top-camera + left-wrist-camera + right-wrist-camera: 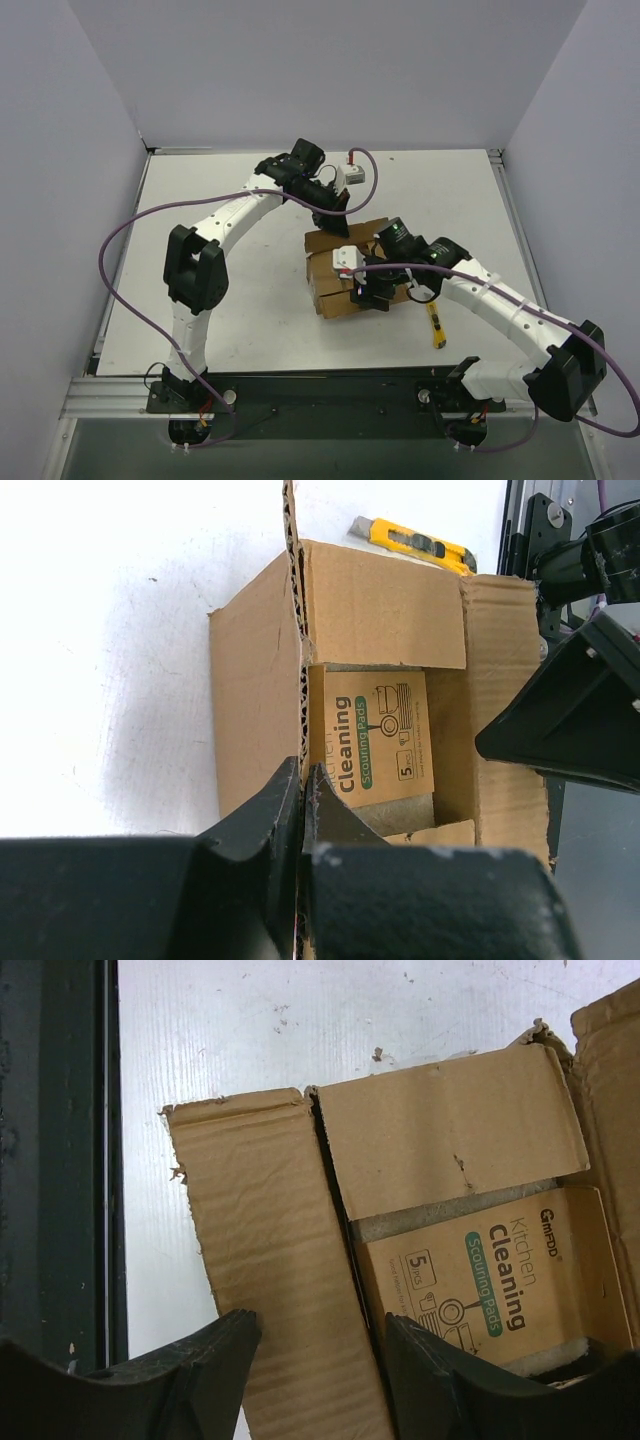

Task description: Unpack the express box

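Pinching an express box [385,605] flap, left fingers [262,820] closed, right fingers [205,1360] spread open over another flap

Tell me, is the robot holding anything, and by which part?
The left gripper pinches the express box by the edge of one top flap. The right gripper holds nothing, jaws open.
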### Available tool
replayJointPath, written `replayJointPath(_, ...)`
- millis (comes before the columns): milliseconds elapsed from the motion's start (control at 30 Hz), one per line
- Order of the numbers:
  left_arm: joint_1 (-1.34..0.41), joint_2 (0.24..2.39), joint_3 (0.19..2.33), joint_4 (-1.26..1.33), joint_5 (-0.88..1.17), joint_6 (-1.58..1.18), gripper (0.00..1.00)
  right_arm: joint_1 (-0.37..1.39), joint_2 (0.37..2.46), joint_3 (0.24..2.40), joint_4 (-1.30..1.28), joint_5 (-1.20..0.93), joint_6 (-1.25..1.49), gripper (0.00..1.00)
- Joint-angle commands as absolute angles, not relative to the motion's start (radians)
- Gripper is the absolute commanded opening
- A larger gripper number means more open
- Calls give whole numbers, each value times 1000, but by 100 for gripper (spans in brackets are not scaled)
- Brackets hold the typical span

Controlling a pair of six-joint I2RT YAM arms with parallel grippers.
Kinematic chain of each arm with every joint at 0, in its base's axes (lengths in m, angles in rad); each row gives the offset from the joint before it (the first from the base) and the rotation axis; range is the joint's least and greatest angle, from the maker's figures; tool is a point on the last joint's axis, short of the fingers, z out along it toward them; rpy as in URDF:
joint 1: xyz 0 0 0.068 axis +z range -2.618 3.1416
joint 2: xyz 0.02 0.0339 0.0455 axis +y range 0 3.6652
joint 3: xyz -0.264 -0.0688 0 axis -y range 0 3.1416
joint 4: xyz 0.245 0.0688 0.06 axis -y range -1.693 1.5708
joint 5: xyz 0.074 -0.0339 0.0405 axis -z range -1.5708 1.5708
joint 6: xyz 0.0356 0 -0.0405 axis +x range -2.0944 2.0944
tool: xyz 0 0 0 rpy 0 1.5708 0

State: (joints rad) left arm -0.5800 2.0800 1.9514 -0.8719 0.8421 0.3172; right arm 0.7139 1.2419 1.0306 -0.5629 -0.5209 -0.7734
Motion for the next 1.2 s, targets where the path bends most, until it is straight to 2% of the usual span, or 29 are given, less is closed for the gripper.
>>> replayJointPath(0,-575,2089,2008,-853,885,319,0,718,1264,1005,-555,-516,-765,56)
replayJointPath(200,-589,2097,1988,-870,925,325,0,723,1301,928,-434,-450,-811,51)
replayJointPath(267,-591,2100,1977,-873,939,327,0,726,1307,879,-370,-419,-844,35)
replayJointPath(300,-591,2100,1970,-877,956,328,0,732,1307,865,-339,-373,-863,23)
replayJointPath(333,-591,2102,1967,-880,959,328,0,732,1308,855,-283,-353,-871,0)
replayJointPath(467,-591,2115,1974,-907,997,354,0,735,1287,850,-196,-270,-853,0)
replayJointPath(500,-589,2118,1980,-920,1002,357,0,736,1281,885,-199,-259,-838,2)
replayJointPath(533,-589,2120,1988,-925,1008,359,0,735,1273,906,-233,-250,-812,13)
replayJointPath(633,-589,2117,1990,-936,1008,370,0,727,1235,1018,-354,-270,-760,31)
replayJointPath(733,-589,2109,1988,-945,1006,382,0,703,1184,1090,-432,-356,-736,39)
replayJointPath(833,-589,2103,1985,-948,1002,387,0,686,1157,1126,-446,-365,-721,44)
replayJointPath(1100,-589,2105,1994,-933,1002,354,0,603,1250,1115,-414,-416,-912,45)
replayJointPath(1167,-588,2100,1988,-931,1005,345,0,600,1246,1072,-350,-411,-939,56)
